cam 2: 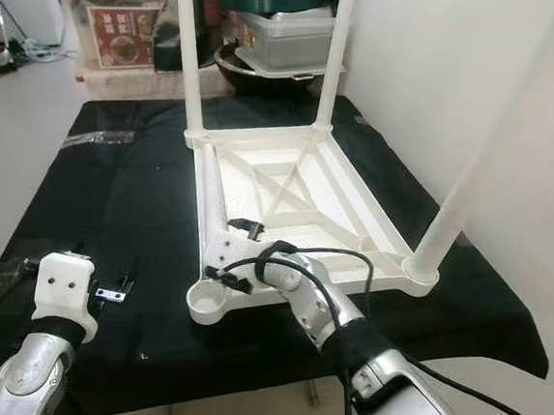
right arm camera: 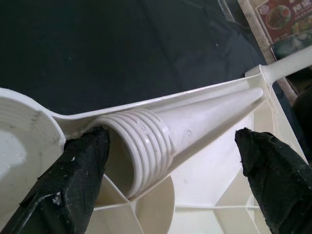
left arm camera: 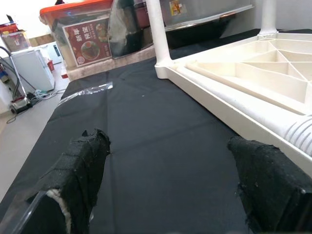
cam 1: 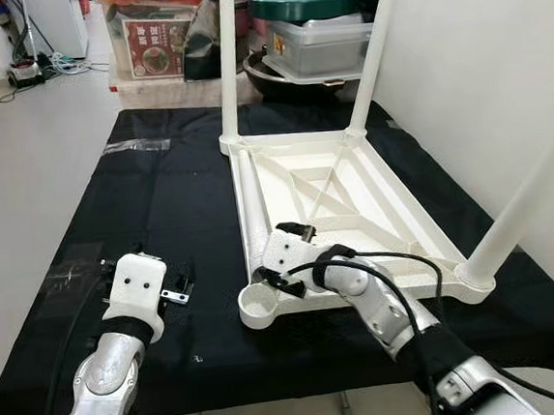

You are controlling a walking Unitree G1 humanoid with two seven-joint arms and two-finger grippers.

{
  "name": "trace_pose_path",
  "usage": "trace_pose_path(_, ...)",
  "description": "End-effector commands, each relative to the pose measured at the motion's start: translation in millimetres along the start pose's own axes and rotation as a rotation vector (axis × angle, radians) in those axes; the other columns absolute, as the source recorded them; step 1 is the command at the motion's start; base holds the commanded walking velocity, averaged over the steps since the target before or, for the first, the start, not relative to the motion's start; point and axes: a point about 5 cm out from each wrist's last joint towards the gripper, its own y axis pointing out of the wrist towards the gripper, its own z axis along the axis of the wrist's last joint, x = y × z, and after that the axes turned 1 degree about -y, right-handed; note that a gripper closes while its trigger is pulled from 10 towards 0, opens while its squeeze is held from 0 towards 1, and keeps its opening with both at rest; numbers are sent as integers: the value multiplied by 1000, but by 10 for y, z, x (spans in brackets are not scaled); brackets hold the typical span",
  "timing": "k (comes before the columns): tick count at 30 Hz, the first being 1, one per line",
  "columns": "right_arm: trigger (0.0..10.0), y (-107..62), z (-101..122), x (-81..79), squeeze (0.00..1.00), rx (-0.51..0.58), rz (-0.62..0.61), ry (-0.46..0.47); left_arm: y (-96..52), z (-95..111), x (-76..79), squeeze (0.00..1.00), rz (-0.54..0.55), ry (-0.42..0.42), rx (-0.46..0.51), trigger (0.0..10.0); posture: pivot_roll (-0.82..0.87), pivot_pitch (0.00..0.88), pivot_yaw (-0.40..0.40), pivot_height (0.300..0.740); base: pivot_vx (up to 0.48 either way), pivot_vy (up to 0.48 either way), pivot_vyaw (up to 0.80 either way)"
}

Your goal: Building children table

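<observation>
A white plastic children's table [cam 1: 392,193] lies upside down on a black cloth [cam 1: 161,208]. Three legs stand screwed in: far left [cam 1: 228,56], far right [cam 1: 374,44] and near right [cam 1: 520,210]. A loose fourth leg [right arm camera: 195,122] lies inside the table along its left rim. Its threaded end is beside the vacant near-left socket [cam 1: 259,304]. My right gripper [right arm camera: 173,139] is open, one finger on each side of that threaded end. My left gripper [left arm camera: 170,146] is open over bare cloth, left of the table, with nothing between its fingers.
A clear plastic wrapper [cam 1: 136,145] lies on the cloth at the far left. Behind the cloth stand an orange-lidded storage box [cam 1: 155,34] and a green-lidded pot [cam 1: 303,1] on a grey tub. A white wall [cam 1: 496,52] runs close along the right. Open floor [cam 1: 30,161] lies to the left.
</observation>
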Motion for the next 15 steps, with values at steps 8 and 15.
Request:
trace_pose_path(8, 0, 89, -79, 278, 0, -80, -284, 105, 19, -9, 11, 0, -3, 24, 2, 10000, 186, 0, -149, 740, 0, 0, 0)
trace_pose_path(15, 0, 112, -113, 230, 0, -73, -353, 149, 22, -12, 44, 0, -8, 33, 3, 10000, 186, 0, -150, 740, 0, 0, 0)
